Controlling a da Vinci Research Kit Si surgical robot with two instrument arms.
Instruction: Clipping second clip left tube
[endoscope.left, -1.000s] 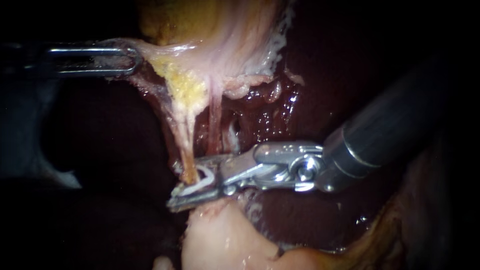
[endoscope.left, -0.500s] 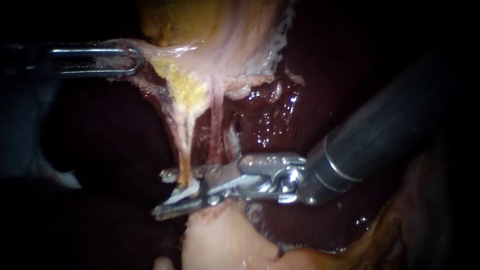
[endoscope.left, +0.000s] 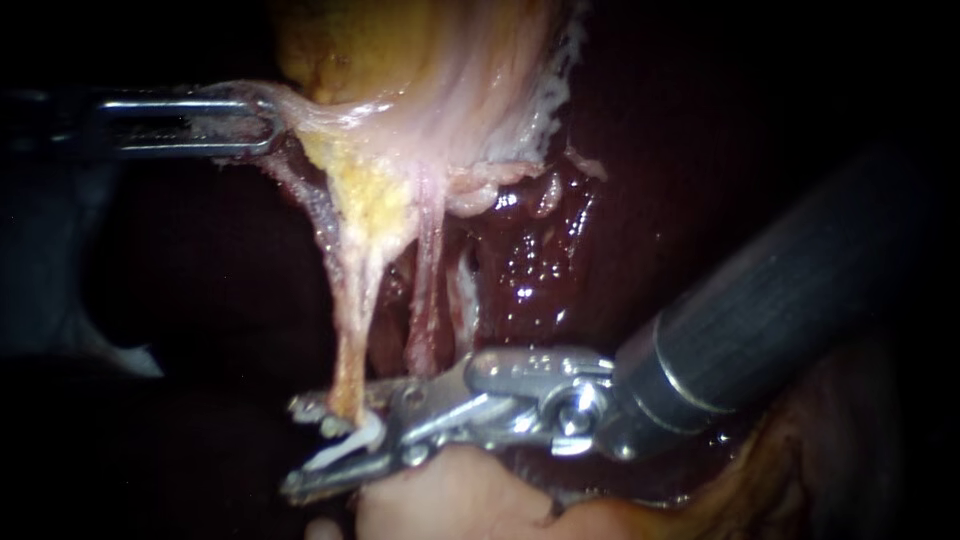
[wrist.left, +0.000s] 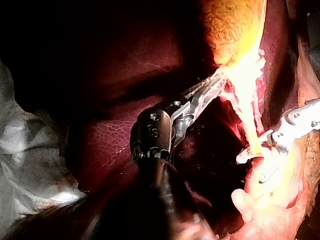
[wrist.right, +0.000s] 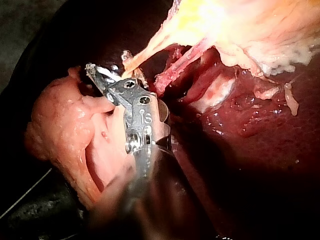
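The left tube (endoscope.left: 352, 320) is a pale yellowish strand hanging from the gallbladder (endoscope.left: 420, 60). The pinker right tube (endoscope.left: 425, 290) runs beside it. My right instrument (endoscope.left: 300, 450) has its jaws open around the left tube's lower end, with a white clip (endoscope.left: 345, 445) between them. The right wrist view shows the same jaws (wrist.right: 100, 74) and clip (wrist.right: 107, 71) at the left tube (wrist.right: 150, 50). My left instrument (endoscope.left: 250, 120) is shut on gallbladder tissue at upper left and holds it taut; the left wrist view shows this grip (wrist.left: 212, 82).
Dark red liver (endoscope.left: 560, 230) lies behind the tubes. A pale pink lump of tissue (endoscope.left: 450, 500) sits right under my right instrument's jaws. My right instrument's thick dark shaft (endoscope.left: 800, 290) fills the right side. White drape (wrist.left: 25, 150) shows beside my left instrument.
My right instrument has moved left and down with the clip, taking the left tube's lower end with it, so the tube looks longer. The left instrument has held still.
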